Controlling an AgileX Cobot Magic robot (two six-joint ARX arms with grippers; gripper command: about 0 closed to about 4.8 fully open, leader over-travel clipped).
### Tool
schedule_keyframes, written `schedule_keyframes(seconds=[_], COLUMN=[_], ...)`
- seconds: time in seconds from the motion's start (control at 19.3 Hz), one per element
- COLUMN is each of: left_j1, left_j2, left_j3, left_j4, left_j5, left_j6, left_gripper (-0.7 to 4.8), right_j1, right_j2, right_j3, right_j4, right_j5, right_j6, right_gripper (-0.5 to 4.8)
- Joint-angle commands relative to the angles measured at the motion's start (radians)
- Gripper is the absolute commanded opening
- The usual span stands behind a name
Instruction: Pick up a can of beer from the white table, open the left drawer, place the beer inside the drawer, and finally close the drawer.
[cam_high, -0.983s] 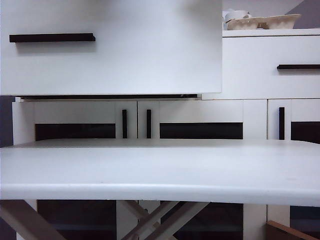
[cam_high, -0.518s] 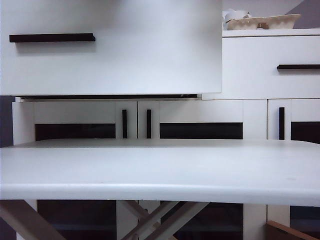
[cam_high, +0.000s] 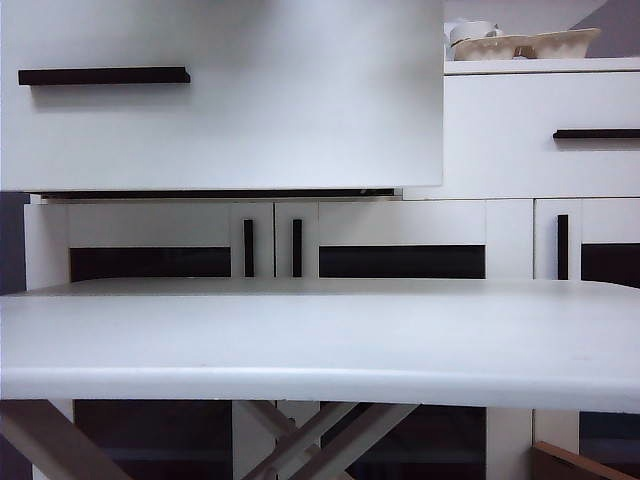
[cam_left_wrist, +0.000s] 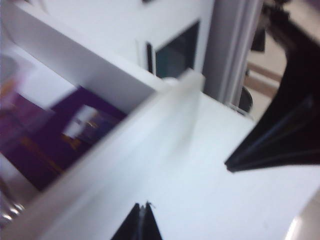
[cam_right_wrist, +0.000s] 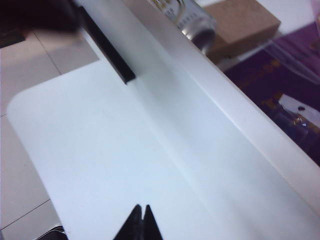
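Observation:
The left drawer (cam_high: 250, 110) stands pulled out over the white table (cam_high: 320, 330), its black bar handle (cam_high: 104, 75) facing the camera. Neither arm shows in the exterior view. In the right wrist view the can of beer (cam_right_wrist: 187, 17) lies inside the drawer, behind the drawer front (cam_right_wrist: 200, 115) and its handle (cam_right_wrist: 107, 47). My right gripper (cam_right_wrist: 142, 215) is shut and empty above the table (cam_right_wrist: 100, 150), in front of the drawer. My left gripper (cam_left_wrist: 142, 215) is also shut and empty, over the table (cam_left_wrist: 215, 190) beside the drawer front's top edge (cam_left_wrist: 135, 145).
Inside the drawer lie a brown cardboard box (cam_right_wrist: 240, 25) and purple packets (cam_right_wrist: 280, 75). A black part of the other arm (cam_left_wrist: 285, 130) hangs near the left gripper. The twin drawer (cam_high: 540, 130), cabinet doors (cam_high: 270, 240) and bowls (cam_high: 525, 43) stand behind.

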Motion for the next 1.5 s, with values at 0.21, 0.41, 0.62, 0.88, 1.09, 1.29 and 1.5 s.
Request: schedule_keyframes(seconds=[0.21,0.41,0.62,0.88,1.09,1.29,1.5], left_j1=[-0.034,-0.041,-0.040,-0.040,-0.040,-0.040,-0.040], left_j2=[-0.039,-0.084,-0.170,-0.229,-0.250,-0.334,-0.399], left_j3=[-0.114,-0.231,-0.343,-0.365,-0.399,-0.538,-0.656], left_j4=[0.145,0.252,0.319,0.318,0.319,0.421,0.533], left_j5=[0.023,-0.016,-0.119,-0.187,-0.213,-0.280,-0.401], left_j6=[-0.023,-0.037,-0.064,-0.065,-0.072,-0.142,-0.185], left_gripper=[-0.06,-0.06,-0.06,-0.06,-0.06,-0.06,-0.06], right_j1=[-0.019,-0.025,-0.049,-0.051,-0.051,-0.052,-0.047], right_j2=[-0.025,-0.039,-0.051,-0.062,-0.122,-0.268,-0.352], right_j3=[-0.019,-0.020,-0.023,-0.079,-0.212,-0.370,-0.560], right_j4=[0.029,0.025,0.023,0.150,0.233,0.360,0.626], right_j5=[-0.002,-0.002,-0.036,-0.068,-0.087,-0.029,0.020], right_j6=[-0.016,-0.020,-0.023,-0.030,0.008,0.013,0.157], right_gripper=[-0.03,-0.03,-0.03,-0.03,-0.03,-0.03,-0.03])
